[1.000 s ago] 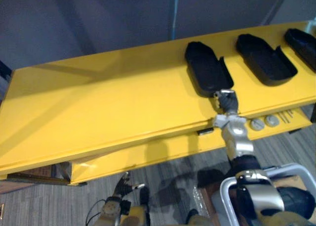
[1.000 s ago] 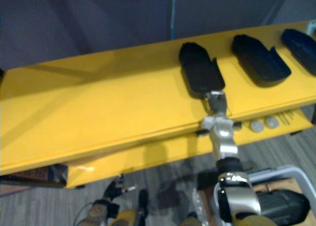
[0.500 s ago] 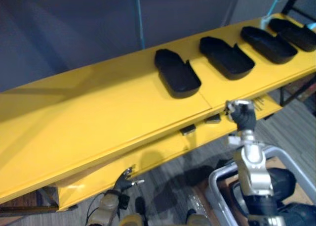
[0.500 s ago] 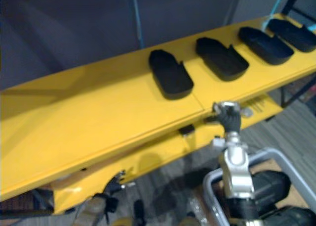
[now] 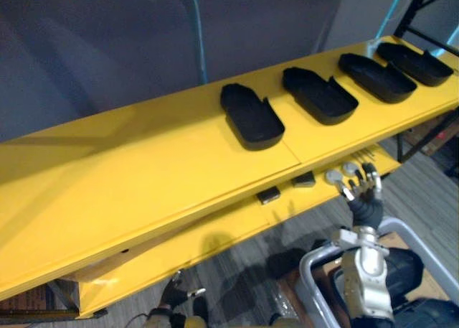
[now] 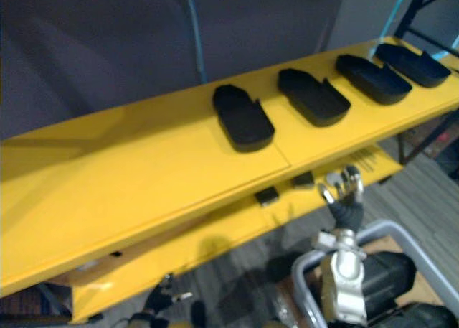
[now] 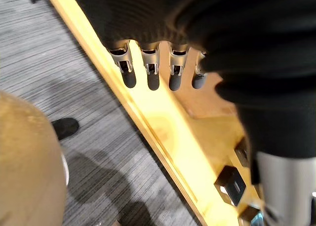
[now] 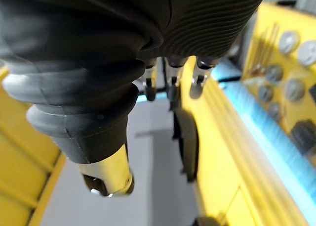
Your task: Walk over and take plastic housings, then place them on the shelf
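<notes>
Lying in a row, four black plastic housings (image 5: 252,116) on the yellow shelf (image 5: 129,170), well beyond the fingertips of the right hand (image 5: 366,204), its fingers spread and empty, grey discs (image 5: 333,176) just past them, left hand (image 5: 174,296) low above the carpet (image 5: 244,260), fingers straight, apart, empty

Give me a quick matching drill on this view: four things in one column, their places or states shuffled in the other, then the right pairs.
Things:
1. black housings
2. right hand
3. left hand
4. round discs

Places or states:
A. lying on the lower shelf
B. in a row on the top shelf
C. low over the grey floor, fingers relaxed
D. raised in front of the lower shelf, fingers spread, holding nothing

Pairs: 1-B, 2-D, 3-C, 4-A.
</notes>
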